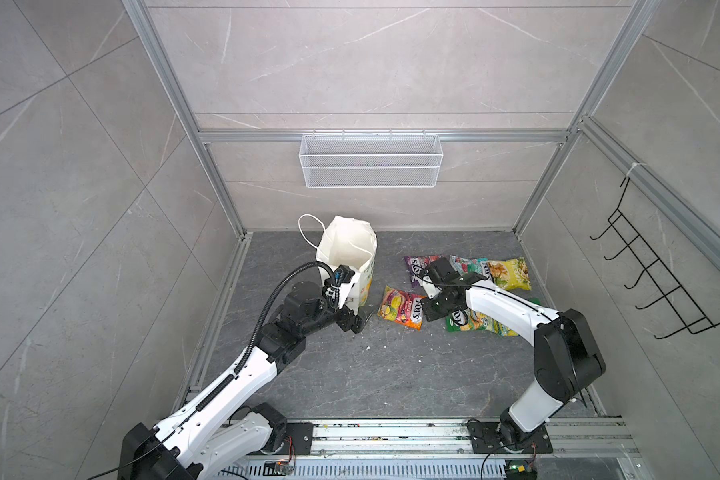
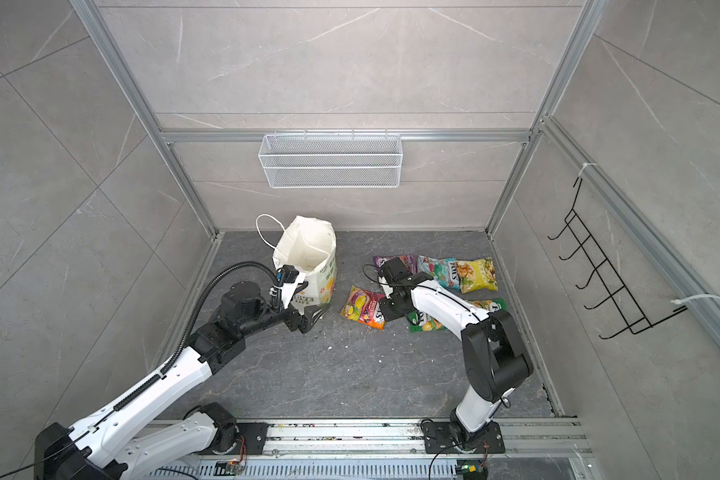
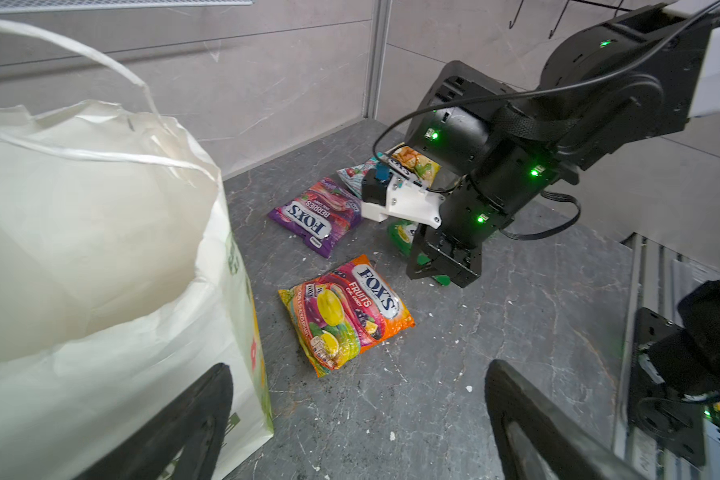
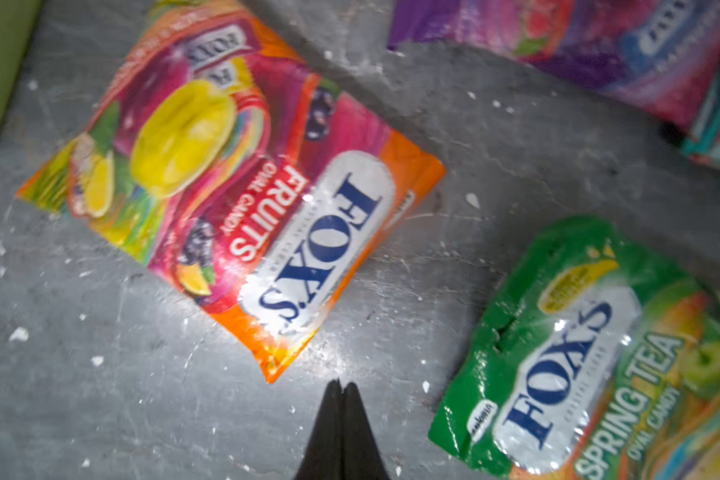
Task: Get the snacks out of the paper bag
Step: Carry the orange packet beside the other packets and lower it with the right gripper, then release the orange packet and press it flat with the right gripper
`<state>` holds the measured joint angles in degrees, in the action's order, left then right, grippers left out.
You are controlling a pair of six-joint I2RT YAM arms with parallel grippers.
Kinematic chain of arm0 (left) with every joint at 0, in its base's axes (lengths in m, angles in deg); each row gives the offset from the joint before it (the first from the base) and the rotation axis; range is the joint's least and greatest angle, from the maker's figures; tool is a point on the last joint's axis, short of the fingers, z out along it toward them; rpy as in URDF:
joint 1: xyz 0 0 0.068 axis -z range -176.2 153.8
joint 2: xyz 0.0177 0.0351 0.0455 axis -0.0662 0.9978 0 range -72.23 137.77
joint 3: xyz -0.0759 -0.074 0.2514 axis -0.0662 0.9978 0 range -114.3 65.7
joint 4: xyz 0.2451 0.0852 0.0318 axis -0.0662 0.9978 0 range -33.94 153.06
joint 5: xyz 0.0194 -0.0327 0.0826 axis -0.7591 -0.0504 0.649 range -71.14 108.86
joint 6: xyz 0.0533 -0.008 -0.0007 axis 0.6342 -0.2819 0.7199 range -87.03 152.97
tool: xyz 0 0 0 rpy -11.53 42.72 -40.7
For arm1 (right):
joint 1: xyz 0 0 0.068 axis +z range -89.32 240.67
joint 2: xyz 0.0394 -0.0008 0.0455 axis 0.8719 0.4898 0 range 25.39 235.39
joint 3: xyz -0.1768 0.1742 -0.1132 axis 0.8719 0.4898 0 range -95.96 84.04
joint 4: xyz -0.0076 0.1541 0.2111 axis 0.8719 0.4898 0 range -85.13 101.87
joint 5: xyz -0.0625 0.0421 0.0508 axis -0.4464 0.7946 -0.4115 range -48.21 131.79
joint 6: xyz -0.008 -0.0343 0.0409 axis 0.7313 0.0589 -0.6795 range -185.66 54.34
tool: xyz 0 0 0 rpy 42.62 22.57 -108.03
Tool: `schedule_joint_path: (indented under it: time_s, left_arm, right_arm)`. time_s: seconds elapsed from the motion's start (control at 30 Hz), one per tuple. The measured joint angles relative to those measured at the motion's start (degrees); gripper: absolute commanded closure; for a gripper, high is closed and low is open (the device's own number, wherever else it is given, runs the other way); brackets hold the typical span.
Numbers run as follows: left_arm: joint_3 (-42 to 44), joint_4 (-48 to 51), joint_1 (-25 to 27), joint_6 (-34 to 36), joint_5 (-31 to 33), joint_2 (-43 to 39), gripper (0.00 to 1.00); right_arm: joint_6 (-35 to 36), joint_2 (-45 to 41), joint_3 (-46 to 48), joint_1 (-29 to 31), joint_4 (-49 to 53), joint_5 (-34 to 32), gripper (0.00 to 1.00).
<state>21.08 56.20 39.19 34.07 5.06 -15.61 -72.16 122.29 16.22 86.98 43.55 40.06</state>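
Observation:
The white paper bag (image 1: 347, 249) (image 2: 306, 249) (image 3: 84, 249) stands upright and open-mouthed at the back left of the dark floor. My left gripper (image 1: 356, 323) (image 2: 308, 320) (image 3: 358, 419) is open beside the bag's base; one finger (image 3: 200, 419) overlaps the bag's lower side. Snacks lie on the floor to the right: an orange-yellow packet (image 1: 400, 307) (image 3: 346, 311) (image 4: 233, 187), a purple one (image 1: 414, 262) (image 3: 314, 216), a teal one (image 1: 468, 264), a yellow chip bag (image 1: 511, 274) and a green one (image 1: 457, 321) (image 4: 578, 353). My right gripper (image 4: 341, 384) (image 3: 425, 272) is shut and empty, hanging between the orange-yellow and green packets.
A white wire-mesh basket (image 1: 371, 162) hangs on the back wall. A black hook rack (image 1: 661, 270) is on the right wall. Aluminium rails (image 1: 391, 432) carry both arm bases along the front edge. White crumbs dot the floor (image 1: 391, 365).

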Motion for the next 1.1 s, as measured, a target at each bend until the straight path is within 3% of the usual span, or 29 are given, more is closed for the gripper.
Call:
schedule_joint_path:
  time_s: [0.13, 0.27, 0.3, 0.43, 0.57, 0.7, 1.1]
  left_arm:
    - [0.31, -0.26, 0.0, 0.31, 3.1, -0.09, 0.04]
    - [0.85, -0.85, 0.0, 0.42, 6.82, -0.66, 0.04]
    - [1.31, -1.27, 0.0, 0.42, 7.85, -0.98, 0.04]
    - [2.32, -2.03, 0.0, 0.39, 11.43, -1.77, 0.04]
    - [2.34, -2.38, 0.0, 0.39, 13.62, -2.01, 0.04]
    - [2.34, -2.32, 0.0, 0.39, 14.21, -2.23, 0.04]
    - [2.34, -2.34, -0.02, 0.33, 15.45, -2.8, 0.04]
  right_arm:
    - [-2.08, 0.5, -0.09, -0.5, 0.83, 0.17, 0.69]
    - [-7.17, 0.81, -1.6, 1.2, -0.09, 3.87, 0.57]
    - [-9.07, 1.4, -2.45, 2.21, -0.74, 4.39, 0.47]
    - [-15.89, 6.49, -7.26, 8.26, -2.34, 1.68, 0.41]
    - [-23.17, 12.15, -10.78, 13.75, -3.56, -1.97, 0.38]
    - [-28.06, 14.38, -10.6, 14.78, -5.03, -6.86, 0.38]
    - [-31.93, 14.12, -6.54, 14.88, -8.83, -17.62, 0.44]
